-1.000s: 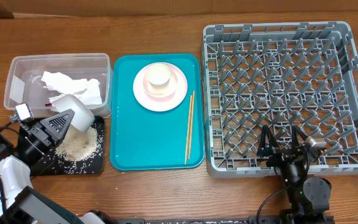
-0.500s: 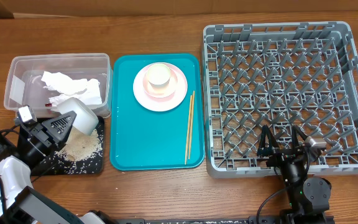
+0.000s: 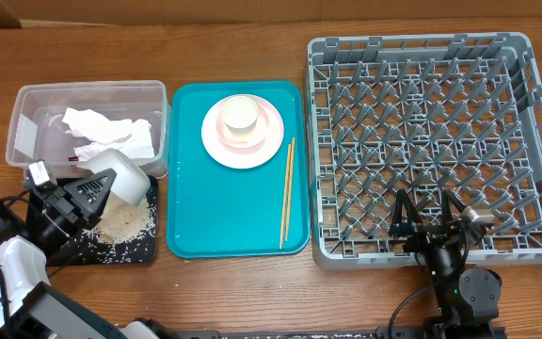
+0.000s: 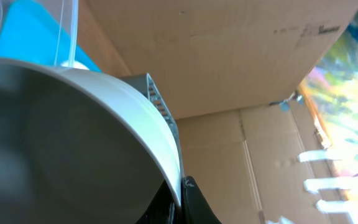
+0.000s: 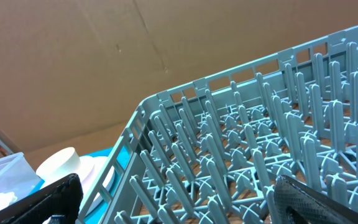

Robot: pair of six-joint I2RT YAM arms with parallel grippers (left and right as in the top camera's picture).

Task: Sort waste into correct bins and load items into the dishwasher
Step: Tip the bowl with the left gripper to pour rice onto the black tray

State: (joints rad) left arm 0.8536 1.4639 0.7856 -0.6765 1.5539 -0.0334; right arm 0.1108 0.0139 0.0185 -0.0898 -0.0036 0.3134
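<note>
Far left: my left pincer (image 3: 95,184) is clamped on the rim of a pale bowl (image 3: 125,174), which is tipped on its side above the far end of the shallow black tray (image 3: 145,252). In the left wrist view the bowl's (image 4: 73,143) shadowed dark grey inside fills the lower left of the frame and looks bare. Loose whitish rice (image 3: 125,221) lies heaped on the tray, with stray grains scattered toward its near edge.

Just behind is the clear tub (image 3: 26,132), holding crumpled white tissue (image 3: 106,132).

Centre: the teal serving tray (image 3: 224,221) carries a round pale pink plate (image 3: 269,141) with a cream cup (image 3: 240,113) standing on it. Thin wooden chopsticks (image 3: 287,193) lie side by side along the tray's right edge.

Right: the grey dish rack (image 3: 422,42) shows a lattice floor and rows of upright pegs. My right pincer (image 3: 428,215) hangs at its near wall, fingers spread wide apart and holding nothing.
</note>
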